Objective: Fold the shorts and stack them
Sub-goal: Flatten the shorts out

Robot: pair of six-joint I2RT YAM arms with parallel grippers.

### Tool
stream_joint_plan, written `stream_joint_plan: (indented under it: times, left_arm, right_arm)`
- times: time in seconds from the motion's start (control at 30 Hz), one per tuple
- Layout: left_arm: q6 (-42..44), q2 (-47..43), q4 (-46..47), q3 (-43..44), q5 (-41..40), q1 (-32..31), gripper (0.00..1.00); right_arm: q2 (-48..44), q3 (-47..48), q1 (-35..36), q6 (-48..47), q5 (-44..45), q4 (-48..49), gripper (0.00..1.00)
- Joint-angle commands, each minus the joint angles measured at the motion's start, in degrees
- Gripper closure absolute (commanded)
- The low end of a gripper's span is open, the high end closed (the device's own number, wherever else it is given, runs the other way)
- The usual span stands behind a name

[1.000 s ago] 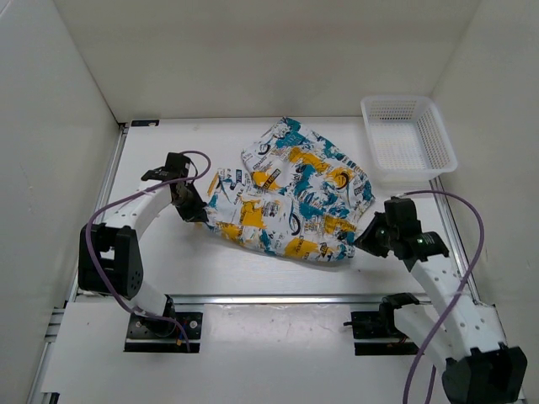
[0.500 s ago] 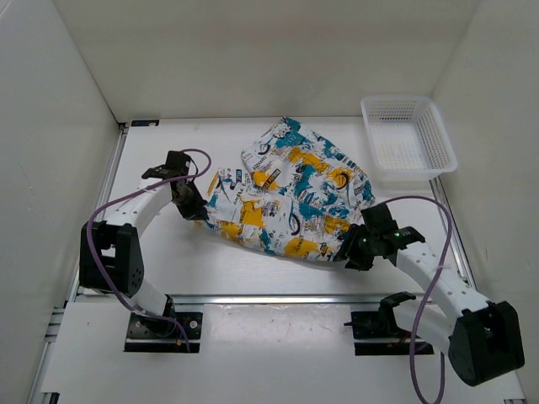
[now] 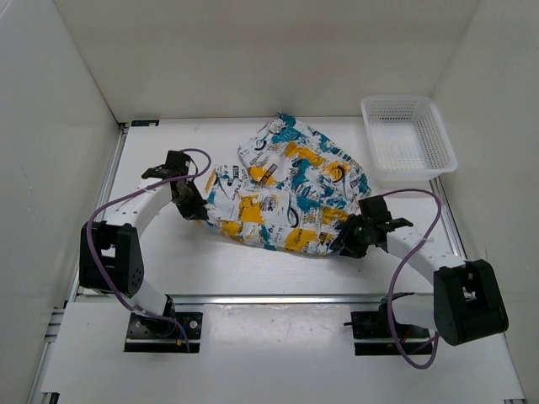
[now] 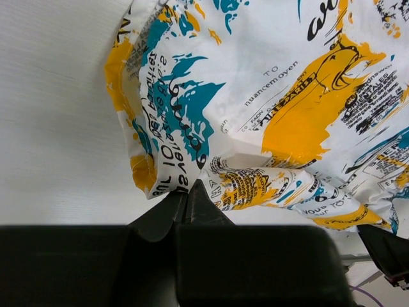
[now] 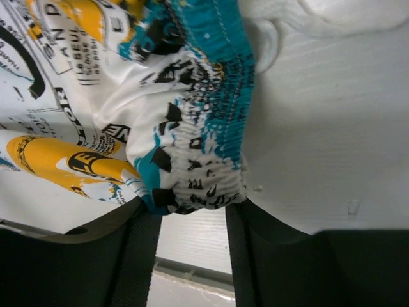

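Observation:
The shorts (image 3: 286, 189), white with a teal, yellow-orange and black print, lie spread and crumpled in the middle of the table. My left gripper (image 3: 195, 210) is shut on their left edge; in the left wrist view its tips (image 4: 188, 192) pinch a fold of the shorts (image 4: 281, 115). My right gripper (image 3: 345, 240) is at the shorts' near right corner. In the right wrist view its jaws (image 5: 192, 214) stand apart, with the gathered teal waistband (image 5: 204, 153) sitting between the fingertips.
A white plastic mesh basket (image 3: 407, 139) stands at the back right of the table. White walls enclose the table on the left, back and right. A metal rail (image 3: 269, 298) runs along the near edge by the arm bases.
My right arm has swung left and down to the shorts' near right corner, now straddling the waistband. The shorts have bunched slightly to the left. The left gripper has stayed put.

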Motion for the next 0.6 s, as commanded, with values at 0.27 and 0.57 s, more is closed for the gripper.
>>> stream_joint_plan:
  times: [0.27,0.57]
  left_arm:
    - [0.80,-0.57,0.53,1.77,0.01,-0.32,0.90]
    - [1.32,4.78,-1.75,17.03,3.52,1.78,0.90]
  right_arm:
    - [3.41,0.87,0.25,-0.08,7.14,3.54,0.99]
    - [16.04,37.82,-7.02,-14.13,9.70,-7.62,0.99]
